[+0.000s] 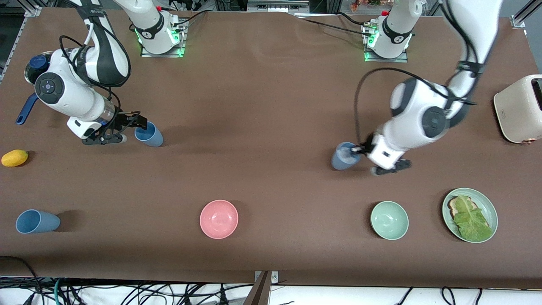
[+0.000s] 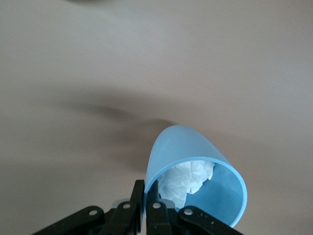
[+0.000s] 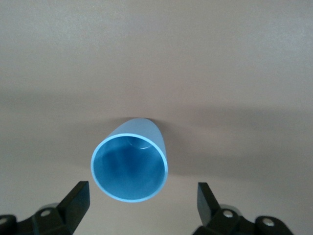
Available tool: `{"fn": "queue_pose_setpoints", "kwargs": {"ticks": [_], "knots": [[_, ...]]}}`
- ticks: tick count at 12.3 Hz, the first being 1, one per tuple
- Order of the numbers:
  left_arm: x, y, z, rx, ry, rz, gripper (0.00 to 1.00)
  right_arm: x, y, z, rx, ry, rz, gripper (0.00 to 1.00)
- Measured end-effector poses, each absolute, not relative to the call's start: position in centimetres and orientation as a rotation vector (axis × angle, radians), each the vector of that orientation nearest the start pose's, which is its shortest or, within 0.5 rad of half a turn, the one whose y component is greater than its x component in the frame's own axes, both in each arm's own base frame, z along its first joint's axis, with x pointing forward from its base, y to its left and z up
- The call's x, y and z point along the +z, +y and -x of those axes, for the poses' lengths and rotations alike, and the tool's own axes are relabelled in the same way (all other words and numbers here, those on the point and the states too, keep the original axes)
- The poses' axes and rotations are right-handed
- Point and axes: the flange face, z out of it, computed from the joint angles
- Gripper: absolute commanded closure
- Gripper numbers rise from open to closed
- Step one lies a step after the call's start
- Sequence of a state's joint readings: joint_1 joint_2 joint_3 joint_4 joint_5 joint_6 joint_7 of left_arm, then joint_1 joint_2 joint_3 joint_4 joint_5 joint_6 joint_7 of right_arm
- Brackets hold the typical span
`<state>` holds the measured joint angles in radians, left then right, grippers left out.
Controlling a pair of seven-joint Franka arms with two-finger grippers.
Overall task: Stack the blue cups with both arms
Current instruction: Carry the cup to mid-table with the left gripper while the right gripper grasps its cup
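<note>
Front view, nearest row first: a third blue cup lies on the bench at the right arm's end, with a pink bowl, a green bowl and a plate in the same row.

Farther up, the left claw is clamped on the rim of one blue cup; we cannot tell whether it is lifted. The right claw stands with fingers apart above the other blue cup, which rests upright.

We judge nothing stacked yet: one grasp made, one pending.

Left wrist view alone reveals crumpled white paper inside its cup; right wrist view shows an empty one.
</note>
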<state>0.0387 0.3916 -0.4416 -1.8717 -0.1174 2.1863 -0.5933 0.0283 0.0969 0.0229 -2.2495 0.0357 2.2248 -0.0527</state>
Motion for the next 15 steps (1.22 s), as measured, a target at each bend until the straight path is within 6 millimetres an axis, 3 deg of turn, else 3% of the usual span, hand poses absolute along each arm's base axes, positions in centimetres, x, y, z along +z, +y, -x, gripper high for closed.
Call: {"fn": "queue_pose_setpoints", "kwargs": {"ticks": [2,4,5,8,9,10,12,15], "knots": [[32.6,-30.5,-56.5,0.274,-0.51,3.312,1.0,31.0,2.1,-51.7,0.188,-0.144,3.102,0.04],[30.8,-35.3,-55.6,0.28,-0.572,3.325,1.0,29.9,0.8,-51.9,0.167,-0.161,3.103,0.04],[29.1,-36.3,-55.4,0.293,-0.581,3.316,1.0,28.9,0.1,-51.9,0.16,-0.164,3.105,0.06],[25.9,-36.2,-55.8,0.323,-0.593,3.276,1.0,26.7,-0.3,-51.9,0.174,-0.161,3.106,0.19],[25.3,-36.5,-55.5,0.335,-0.586,3.272,0.57,26.4,-0.3,-51.9,0.181,-0.161,3.106,0.25],[25.2,-36.9,-55.3,0.338,-0.581,3.272,0.01,26.2,-0.3,-51.8,0.188,-0.161,3.105,0.33],[26.1,-37.0,-56.1,0.314,-0.601,3.28,0.0,25.8,-0.3,-51.5,0.199,-0.161,3.104,0.5],[29.7,-34.5,-59.3,0.349,-0.629,3.221,0.0,25.5,-0.3,-51.3,0.209,-0.161,3.103,0.87]]}}
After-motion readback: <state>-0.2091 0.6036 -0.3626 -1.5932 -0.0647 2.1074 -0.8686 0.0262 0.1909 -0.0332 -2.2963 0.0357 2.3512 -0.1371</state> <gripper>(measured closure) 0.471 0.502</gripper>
